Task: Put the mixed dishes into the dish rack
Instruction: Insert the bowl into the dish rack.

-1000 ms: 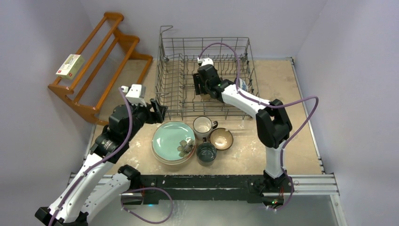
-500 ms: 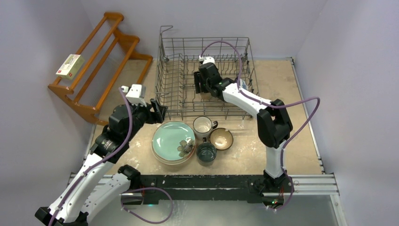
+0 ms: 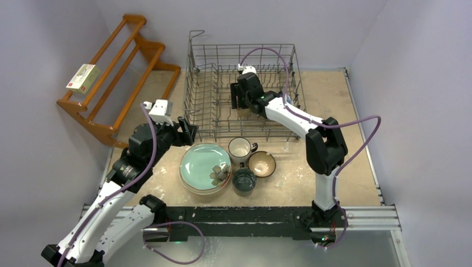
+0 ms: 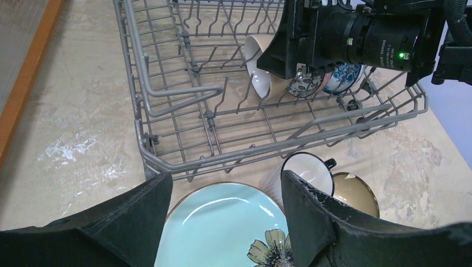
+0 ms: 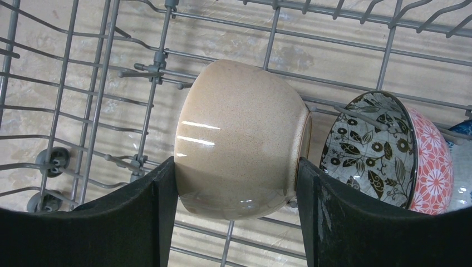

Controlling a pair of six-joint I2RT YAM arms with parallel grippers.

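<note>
Right tool (image 5: 236,222) inside the dish rack (image 3: 200,94), fingers closed on a beige bowl (image 5: 239,139) lying on its side among the tines, just beside a patterned bowl (image 5: 389,150). Left tool (image 4: 222,222) spread open, holding nothing, above the mint green plate (image 3: 203,164). White mug (image 3: 240,148), dark teal mug (image 3: 244,179) and another beige bowl (image 3: 261,163) on the surface (image 3: 345,111) near the rack.

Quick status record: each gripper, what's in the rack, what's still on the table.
right gripper: gripping the beige bowl, which lies on its side in the dish rack
left gripper: open, holding nothing, above the mint green plate
also in rack: patterned bowl
on table: mint green plate, white mug, dark teal mug, brown bowl
</note>
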